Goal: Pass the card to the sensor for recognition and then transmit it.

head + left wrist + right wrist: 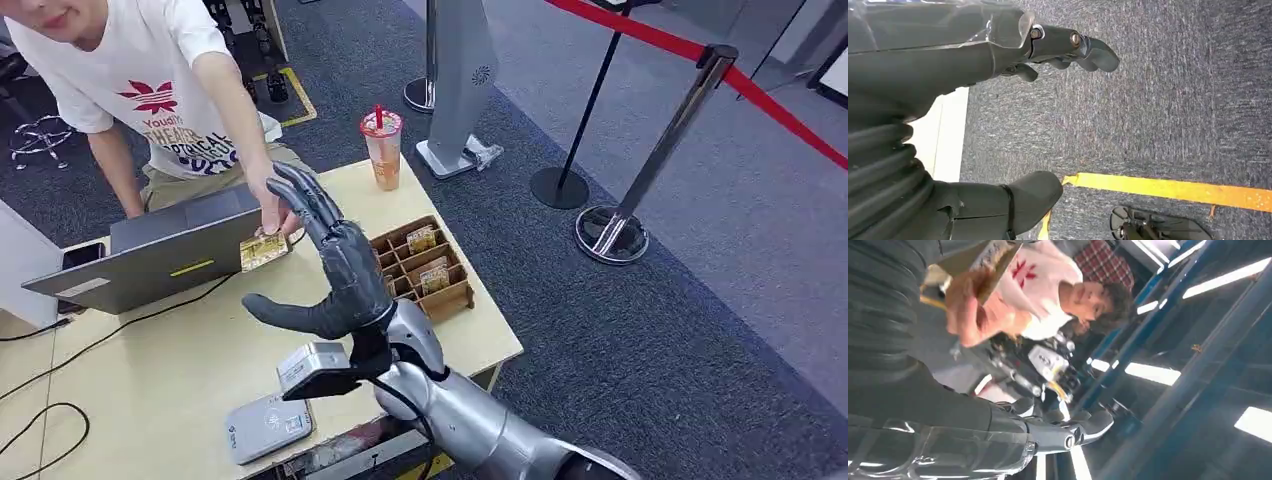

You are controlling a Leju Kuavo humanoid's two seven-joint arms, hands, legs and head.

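right arm (470,415): silver shell, black cable along it. right hand (335,270): dark grey, segmented fingers. grey camera box (313,368) at wrist. left hand (998,55): ribbed grey cover, brass-coloured screws.

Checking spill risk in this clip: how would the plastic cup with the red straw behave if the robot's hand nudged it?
The tall plastic cup of orange-brown drink stands upright near the far edge of the pale wooden table. Tall and narrow, it would probably tip rather than slide. It looks only partly full, so likely fairly light for its size. Its smooth sides may be slippery.
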